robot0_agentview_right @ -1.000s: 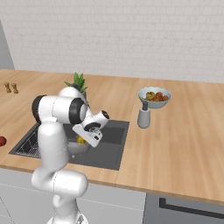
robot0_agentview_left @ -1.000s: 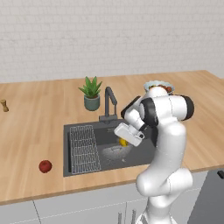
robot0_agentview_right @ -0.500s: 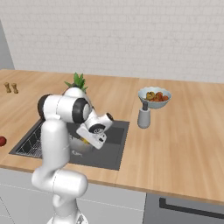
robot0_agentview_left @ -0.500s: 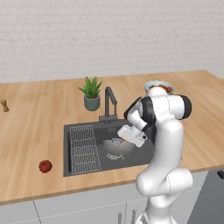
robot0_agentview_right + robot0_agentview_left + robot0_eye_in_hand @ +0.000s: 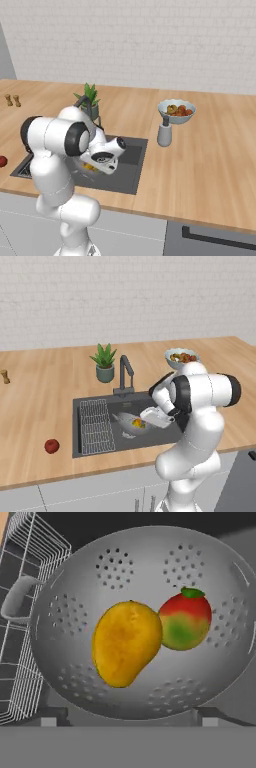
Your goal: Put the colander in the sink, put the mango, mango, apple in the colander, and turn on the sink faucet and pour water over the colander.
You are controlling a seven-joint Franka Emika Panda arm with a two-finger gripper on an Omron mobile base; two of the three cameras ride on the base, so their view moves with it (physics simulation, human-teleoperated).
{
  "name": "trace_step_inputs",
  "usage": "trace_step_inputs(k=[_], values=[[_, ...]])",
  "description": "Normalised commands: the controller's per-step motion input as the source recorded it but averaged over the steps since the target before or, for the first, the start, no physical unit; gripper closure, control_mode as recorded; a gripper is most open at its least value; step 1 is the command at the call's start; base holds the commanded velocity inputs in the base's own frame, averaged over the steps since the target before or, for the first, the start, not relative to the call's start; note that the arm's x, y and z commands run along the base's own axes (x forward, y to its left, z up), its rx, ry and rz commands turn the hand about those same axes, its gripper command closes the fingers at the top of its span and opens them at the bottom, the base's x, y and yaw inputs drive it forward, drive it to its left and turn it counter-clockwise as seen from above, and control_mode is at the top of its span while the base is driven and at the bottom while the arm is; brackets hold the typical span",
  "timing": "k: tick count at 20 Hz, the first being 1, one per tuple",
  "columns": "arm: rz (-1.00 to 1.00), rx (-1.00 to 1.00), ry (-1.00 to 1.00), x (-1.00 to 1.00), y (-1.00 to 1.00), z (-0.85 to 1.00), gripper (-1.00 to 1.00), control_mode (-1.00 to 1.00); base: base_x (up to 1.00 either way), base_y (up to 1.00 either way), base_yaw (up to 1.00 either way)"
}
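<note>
The pincer [image 5: 129,722] is hanging over the sink [image 5: 165,433], pointing down. Its two dark tips are sitting wide apart at the bottom of the hand view, so it is open, and it is holding nothing.

Right under the pincer, the colander [image 5: 75,587] is sitting in the sink. Two mangoes are lying inside it and touching each other. The yellow mango [image 5: 125,643] is straight below the pincer. The red and green mango [image 5: 184,619] is a bit farther out and to one side. Beside the colander, on the side of its small handle, is the wire rack [image 5: 20,637].

The apple [image 5: 51,445] is lying on the counter [image 5: 40,401], far off to the side of the pincer, past the wire rack. It looks like the next thing to fetch.

The apple is probably small, hard and light. Its skin looks smooth, so it could slip or roll away. The best place to take hold seems to be across its fat middle, coming down from above, with one tip on each side. A gentle squeeze should be enough, since it will not squash easily.

The sink faucet [image 5: 125,372] is standing behind the sink, on the far side from the pincer. No water is running yet.
</note>
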Motion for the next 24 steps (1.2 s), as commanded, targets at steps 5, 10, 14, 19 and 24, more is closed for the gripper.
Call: trace_step_inputs(k=[5,10,14,19,24], values=[[0.05,0.00,-0.42,0.00,0.36,0.60,-1.00,-1.00,0.00,0.00,0.00],[0.00,0.01,-0.29,-0.24,-0.03,0.95,-1.00,-1.00,0.00,0.00,0.00],[0.01,0.00,-0.16,-0.73,-0.43,1.00,-1.00,-1.00,0.00,0.00,0.00],[0.05,0.00,-0.05,-0.77,-0.45,1.00,-1.00,-1.00,0.00,0.00,0.00],[0.10,-0.03,0.00,-0.92,-0.10,0.90,-1.00,-1.00,0.00,0.00,0.00]])
